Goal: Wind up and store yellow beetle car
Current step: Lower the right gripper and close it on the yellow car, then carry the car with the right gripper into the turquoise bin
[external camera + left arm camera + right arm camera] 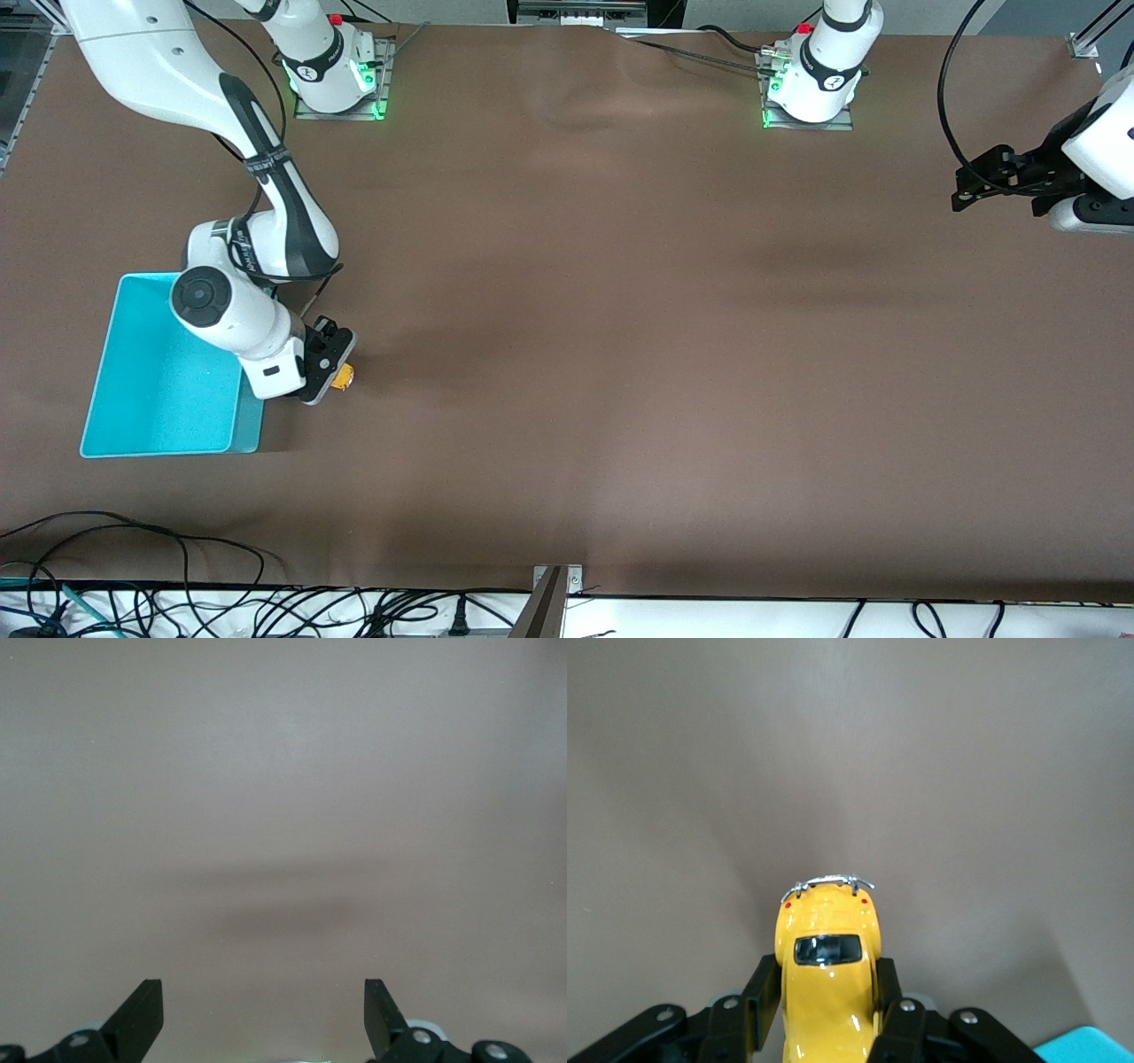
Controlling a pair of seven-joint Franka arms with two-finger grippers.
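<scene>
The yellow beetle car (344,377) is a tiny yellow-orange toy, held low over the brown table beside the turquoise bin (151,416). My right gripper (334,368) is shut on it. In the right wrist view the car (827,979) sits between the two black fingers (764,997), which press on its sides; its dark window and chrome bumper show. My left gripper (966,190) is open and empty, waiting up in the air at the left arm's end of the table. In the left wrist view its fingertips (142,1005) stand wide apart over bare table.
The turquoise bin's corner shows in the right wrist view (1090,1047). Brown mat (620,354) covers the table. Cables (177,602) lie along the table edge nearest the front camera. The arm bases (337,80) stand at the far edge.
</scene>
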